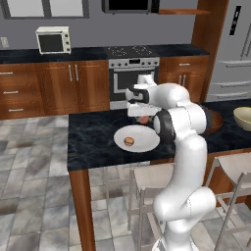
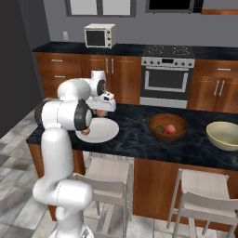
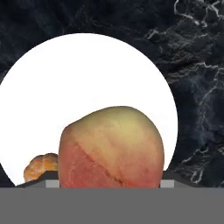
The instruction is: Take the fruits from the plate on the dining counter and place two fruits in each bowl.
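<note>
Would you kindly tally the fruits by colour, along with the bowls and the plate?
Reddish-pink fruits: 2 – one held in the claw, one in the wooden bowl
Orange fruit: 1
Dark fruit: 1
Bowls: 2 – wooden, cream
Plate: 1
Total: 7

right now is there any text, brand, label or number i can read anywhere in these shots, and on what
None: no readable word, number or sign appears in any view.
The microwave front is blank.
The oven front has no legible marking; any print there is too small to tell.
The fridge bears a dark panel, with no characters readable.
The plate, the reddish-pink fruit at the tool and the wooden bowl carry no label.
</note>
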### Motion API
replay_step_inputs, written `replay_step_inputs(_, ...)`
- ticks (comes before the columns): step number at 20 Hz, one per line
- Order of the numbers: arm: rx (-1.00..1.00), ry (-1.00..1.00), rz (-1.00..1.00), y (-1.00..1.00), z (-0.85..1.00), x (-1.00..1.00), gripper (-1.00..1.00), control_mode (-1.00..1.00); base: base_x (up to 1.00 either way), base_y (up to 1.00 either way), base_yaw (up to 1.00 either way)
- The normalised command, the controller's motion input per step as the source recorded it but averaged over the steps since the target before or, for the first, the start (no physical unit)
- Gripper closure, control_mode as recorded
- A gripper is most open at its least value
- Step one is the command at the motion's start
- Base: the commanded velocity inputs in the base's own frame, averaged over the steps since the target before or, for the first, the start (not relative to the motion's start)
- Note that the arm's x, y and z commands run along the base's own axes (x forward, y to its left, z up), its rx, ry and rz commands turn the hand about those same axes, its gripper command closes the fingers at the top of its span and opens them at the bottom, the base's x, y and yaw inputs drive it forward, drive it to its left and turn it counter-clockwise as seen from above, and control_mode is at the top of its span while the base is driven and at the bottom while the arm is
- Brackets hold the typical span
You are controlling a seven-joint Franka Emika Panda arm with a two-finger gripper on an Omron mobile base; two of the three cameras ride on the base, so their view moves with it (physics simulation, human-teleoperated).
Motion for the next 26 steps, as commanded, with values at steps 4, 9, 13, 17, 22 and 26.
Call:
replay_step_inputs(4,0.0,-0.12,0.0,-0.28,0.93,-1.0,1.0,-1.0,0.0,0.0,0.0)
replay_step_inputs(9,0.0,-0.1,0.0,-0.02,0.83,-1.0,1.0,-1.0,0.0,0.0,0.0)
replay_step_inputs(13,0.0,-0.06,0.0,0.0,0.85,-1.0,1.0,-1.0,0.0,0.0,0.0)
replay_step_inputs(17,0.02,-0.01,0.0,-0.16,0.44,-0.74,1.0,-1.0,0.0,0.0,0.0)
replay_step_inputs(22,0.0,0.0,0.0,-0.03,0.0,-0.08,1.0,-1.0,0.0,0.0,0.0)
replay_step_inputs(26,0.0,-0.06,0.0,0.0,0.0,0.02,1.0,-1.0,0.0,0.0,0.0)
